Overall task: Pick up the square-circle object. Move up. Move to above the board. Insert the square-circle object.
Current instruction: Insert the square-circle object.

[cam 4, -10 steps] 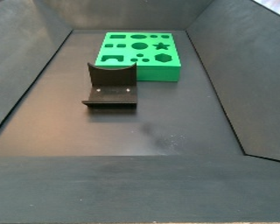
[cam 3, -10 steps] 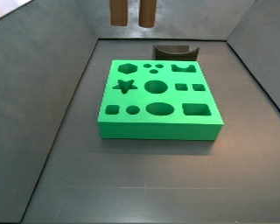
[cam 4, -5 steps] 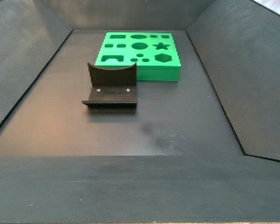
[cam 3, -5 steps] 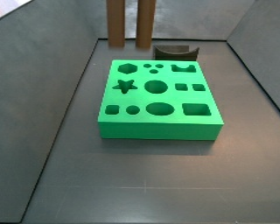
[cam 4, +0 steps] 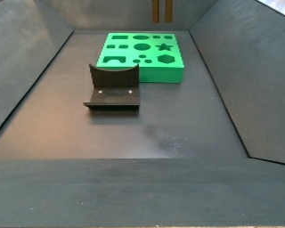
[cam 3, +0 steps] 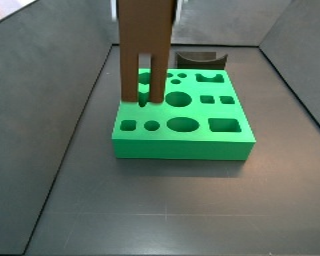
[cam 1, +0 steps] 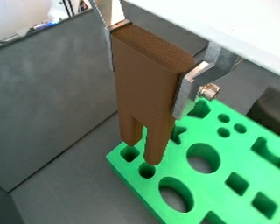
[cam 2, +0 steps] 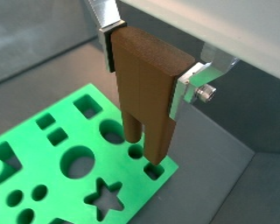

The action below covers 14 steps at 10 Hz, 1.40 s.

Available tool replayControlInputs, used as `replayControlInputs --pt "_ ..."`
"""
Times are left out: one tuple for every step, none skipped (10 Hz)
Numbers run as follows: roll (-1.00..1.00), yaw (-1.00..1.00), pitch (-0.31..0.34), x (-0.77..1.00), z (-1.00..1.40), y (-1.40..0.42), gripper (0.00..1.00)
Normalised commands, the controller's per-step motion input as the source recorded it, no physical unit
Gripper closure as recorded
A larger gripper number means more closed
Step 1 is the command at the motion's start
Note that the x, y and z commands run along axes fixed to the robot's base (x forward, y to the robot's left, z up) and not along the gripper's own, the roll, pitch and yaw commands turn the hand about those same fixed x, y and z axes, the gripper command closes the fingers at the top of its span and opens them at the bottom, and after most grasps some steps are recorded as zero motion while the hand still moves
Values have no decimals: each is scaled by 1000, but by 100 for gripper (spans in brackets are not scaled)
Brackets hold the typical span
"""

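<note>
My gripper [cam 1: 152, 59] is shut on the upper end of the square-circle object [cam 1: 143, 96], a tall brown block held upright with its two legs pointing down. Both wrist views show the silver fingers [cam 2: 189, 87] clamping its sides. The green board [cam 3: 180, 148] with many cut-out holes lies on the dark floor. In a side view the block [cam 3: 145, 40] hangs over the board's left part, its leg ends near the star hole. In both wrist views the legs hang over a small square hole and a small round hole near a board corner [cam 2: 108, 166]. Only the leg ends [cam 4: 163, 9] show in a side view, above the board [cam 4: 157, 76].
The dark fixture [cam 4: 113, 86] stands on the floor next to the board, and shows behind it in a side view [cam 3: 200, 58]. Grey sloping walls enclose the floor on all sides.
The block has come down over the board's left part. Its legs now show at the top of the side view that lacked them before.
</note>
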Motion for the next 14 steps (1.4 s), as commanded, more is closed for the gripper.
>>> replayControlInputs --pt "51 -60 24 -123 -734 -103 100" --pt "97 -43 20 -126 -634 -140 100" --pt "66 -57 0 -77 -383 -137 100" --pt "0 -77 0 -57 -77 -63 100" --pt "0 -71 0 0 0 0 100" --pt "0 -60 -64 0 0 0 100" --pt "0 -34 -153 0 -23 0 100" --pt "76 -9 -231 -34 -91 -14 100" --pt "106 0 -243 -49 -69 -9 100" --pt "107 0 -249 -69 -60 0 100" --pt "117 0 -274 -77 -106 0 100" --pt "94 0 -274 -137 -14 0 100" --pt "94 0 -236 -169 -49 0 100" --pt "97 0 -214 -174 -120 0 100"
